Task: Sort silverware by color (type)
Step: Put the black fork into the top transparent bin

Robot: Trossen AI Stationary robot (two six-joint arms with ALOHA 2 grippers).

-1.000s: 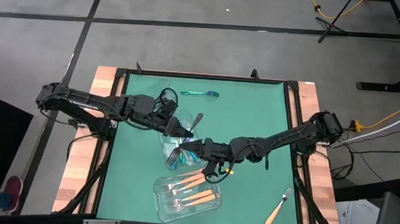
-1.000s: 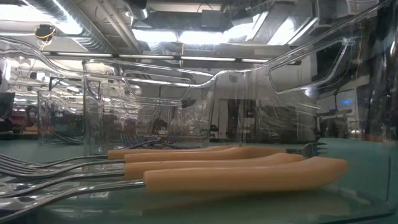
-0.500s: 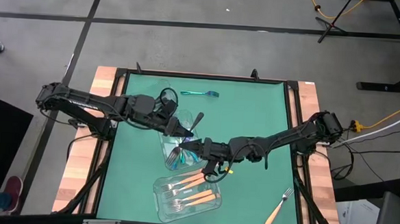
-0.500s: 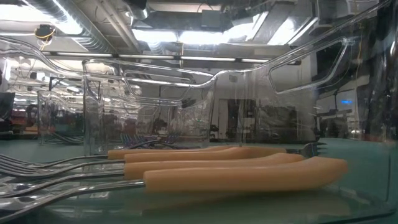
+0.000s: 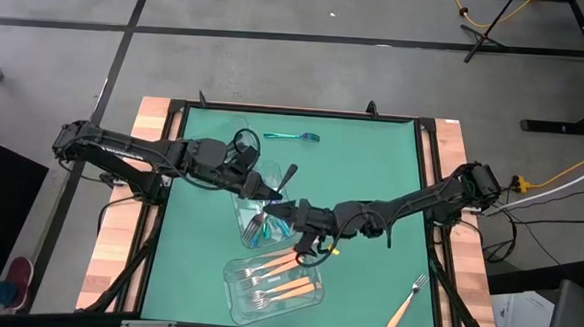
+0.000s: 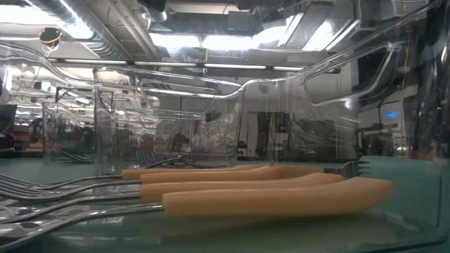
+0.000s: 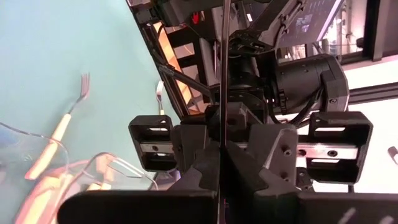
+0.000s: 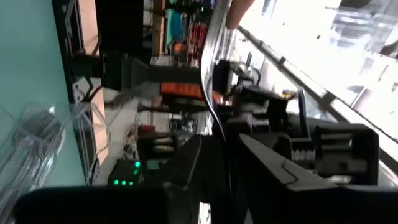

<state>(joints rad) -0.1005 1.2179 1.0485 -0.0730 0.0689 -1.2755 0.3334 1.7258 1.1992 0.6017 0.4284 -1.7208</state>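
A dark slim utensil (image 5: 287, 173) hangs over the middle of the green mat, above a clear container (image 5: 252, 225) of iridescent silverware. My left gripper (image 5: 274, 191) comes from the table's left and is shut on it. My right gripper (image 5: 294, 212) comes from the right and faces the left one. It is open, its fingers (image 8: 189, 158) on either side of the utensil's shaft (image 8: 212, 93). A nearer clear container (image 5: 235, 293) holds orange-handled forks (image 6: 267, 197) lying flat. My left gripper pinches the dark utensil's thin shaft (image 7: 221, 146) between its two fingers. They come nearly level from the table's left and lie across the shaft. The utensil is lifted clear above the container, and its free end (image 5: 290, 169) points toward the far side.
A teal utensil (image 5: 291, 135) lies on the mat near the far edge. An orange-handled fork (image 5: 408, 302) lies near the front right corner. A further clear container (image 5: 236, 131) stands far left. The mat's right half is mostly bare green.
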